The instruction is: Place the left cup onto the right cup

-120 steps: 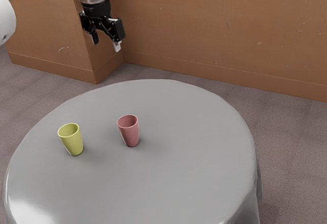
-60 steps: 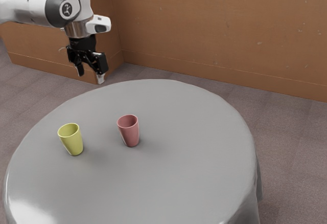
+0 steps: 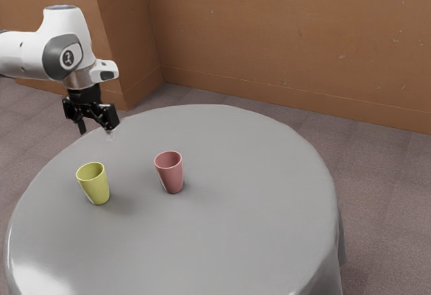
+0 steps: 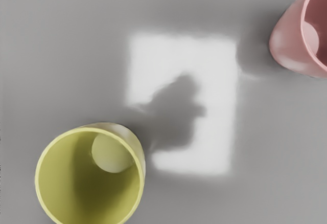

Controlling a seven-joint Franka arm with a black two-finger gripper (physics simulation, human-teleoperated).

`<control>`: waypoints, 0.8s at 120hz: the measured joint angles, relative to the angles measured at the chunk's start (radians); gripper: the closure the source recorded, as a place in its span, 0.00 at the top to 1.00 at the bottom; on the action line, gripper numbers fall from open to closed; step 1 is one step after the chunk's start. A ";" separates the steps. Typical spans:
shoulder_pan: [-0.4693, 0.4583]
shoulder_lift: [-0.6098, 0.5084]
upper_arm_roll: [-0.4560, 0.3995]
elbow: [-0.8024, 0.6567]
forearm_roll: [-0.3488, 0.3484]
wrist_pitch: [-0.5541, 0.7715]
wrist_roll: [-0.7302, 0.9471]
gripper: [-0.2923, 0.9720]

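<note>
- Jaws: open. The two black fingers stand apart and point down from the white robot arm, well apart from both cups.
- Hand position, exterior view: it hangs over the far rim of the round grey table, toward the exterior view's left. It is above and behind the yellow-green tapered cup.
- Yellow-green tapered cup: upright on the table, mouth up, near the table's edge on the exterior view's left. In the wrist view I look down into its open mouth and see the pale round bottom inside.
- Pink tapered cup: upright on the table, mouth up, on the exterior view's right of the yellow-green cup. The two are near each other but not touching, with bare table between them. In the wrist view the frame edge cuts it off.
- Wrist view, table surface: a bright rectangular patch of light lies between the two cups, with a dark shadow across it.
- Surroundings: brown panelled wall behind the table, grey carpeted floor around it.
</note>
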 joint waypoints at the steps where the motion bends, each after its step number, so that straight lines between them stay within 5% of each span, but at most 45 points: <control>1: 0.001 0.000 0.000 -0.004 0.000 0.004 0.000 0.76; 44: 0.028 0.003 0.000 -0.148 -0.050 0.187 -0.030 0.76; 96: 0.029 0.002 0.000 -0.235 -0.079 0.248 -0.142 0.76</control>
